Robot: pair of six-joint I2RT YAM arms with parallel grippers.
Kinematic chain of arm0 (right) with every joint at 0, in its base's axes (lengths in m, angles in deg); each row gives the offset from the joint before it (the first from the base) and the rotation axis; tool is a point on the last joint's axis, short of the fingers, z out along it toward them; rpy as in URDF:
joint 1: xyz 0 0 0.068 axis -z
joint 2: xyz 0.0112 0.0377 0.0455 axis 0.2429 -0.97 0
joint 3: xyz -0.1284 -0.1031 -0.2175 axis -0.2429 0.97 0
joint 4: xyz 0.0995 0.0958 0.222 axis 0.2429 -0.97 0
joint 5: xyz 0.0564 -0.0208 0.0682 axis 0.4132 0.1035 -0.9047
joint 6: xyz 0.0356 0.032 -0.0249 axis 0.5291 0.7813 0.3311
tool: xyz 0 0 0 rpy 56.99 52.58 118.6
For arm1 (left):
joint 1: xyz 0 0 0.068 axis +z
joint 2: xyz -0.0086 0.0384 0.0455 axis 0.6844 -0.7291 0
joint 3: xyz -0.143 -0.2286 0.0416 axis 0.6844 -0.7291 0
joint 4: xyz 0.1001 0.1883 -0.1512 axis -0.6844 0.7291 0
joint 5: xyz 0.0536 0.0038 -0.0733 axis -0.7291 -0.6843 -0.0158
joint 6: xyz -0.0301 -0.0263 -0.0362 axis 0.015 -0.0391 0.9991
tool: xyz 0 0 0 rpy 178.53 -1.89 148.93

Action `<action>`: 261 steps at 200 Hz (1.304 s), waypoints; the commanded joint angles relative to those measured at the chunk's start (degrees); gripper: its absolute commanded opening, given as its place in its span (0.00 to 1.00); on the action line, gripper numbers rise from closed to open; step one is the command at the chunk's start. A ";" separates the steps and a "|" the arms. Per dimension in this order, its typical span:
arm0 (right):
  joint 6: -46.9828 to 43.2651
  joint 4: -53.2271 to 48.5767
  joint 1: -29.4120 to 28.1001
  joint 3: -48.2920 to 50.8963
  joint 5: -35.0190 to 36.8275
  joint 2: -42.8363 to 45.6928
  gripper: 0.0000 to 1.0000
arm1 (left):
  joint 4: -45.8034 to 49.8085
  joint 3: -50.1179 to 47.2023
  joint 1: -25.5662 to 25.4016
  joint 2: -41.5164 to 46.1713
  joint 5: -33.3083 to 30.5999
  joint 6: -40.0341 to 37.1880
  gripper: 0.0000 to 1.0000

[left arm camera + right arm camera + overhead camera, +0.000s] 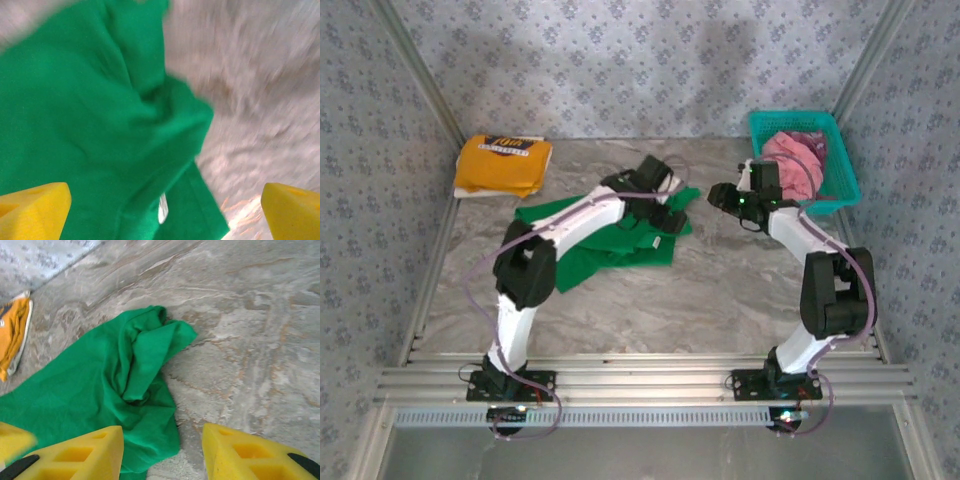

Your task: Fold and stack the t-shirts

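"Near the middle of the table (720,300), why did the green t-shirt (610,250) lie so bunched?"

"It looked set down for folding and not yet spread. From the right wrist, one corner was doubled over itself in a ridge, while the rest ran off flatter to the left."

"And the left gripper (663,213)?"

"It hung over the shirt's right part, jaws spread wide with nothing between them. From its own wrist, rumpled green cloth and a small white label (163,207) lay under the gap. I judged it was lining up on an edge to pinch."

"The right gripper (725,197)?"

"Also spread and empty. It was just off the shirt's right edge, over bare table, between the shirt and the teal basket (840,165). It was placed, I'd guess, to take a second corner."

"The other shirts?"

"The yellow-orange t-shirt (502,165) lay folded in the far left corner, close to the wall, probably as the base of the stack. The pink t-shirt (795,160) was heaped in the basket at the far right."

"Any room to work?"

"Open table lay nearer the arm bases and to the right of the green shirt, enough, I judged, to flatten it. Leftward the wall was closer. The left arm crossed above the cloth, so a pull toward the bases risked dragging fabric beneath it."
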 commanded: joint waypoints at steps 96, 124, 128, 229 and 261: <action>2.30 3.95 4.82 5.45 0.30 7.08 0.48 | 2.82 13.64 -1.45 -11.52 -11.70 -5.26 0.00; 2.25 4.08 3.98 3.24 -4.48 2.88 0.49 | 4.35 12.93 -1.12 -5.42 -13.25 -6.02 0.00; 2.16 3.76 3.74 2.58 -5.48 2.03 0.49 | 3.92 12.28 -1.00 -3.78 -13.07 -5.98 0.00; 3.56 4.70 -4.19 -11.72 -11.96 -20.61 0.60 | -8.21 -8.04 12.75 22.44 -9.84 -4.17 0.00; 7.68 7.36 -6.84 -18.27 -16.83 -29.62 0.60 | -9.44 -11.86 14.22 25.71 -10.46 -4.04 0.00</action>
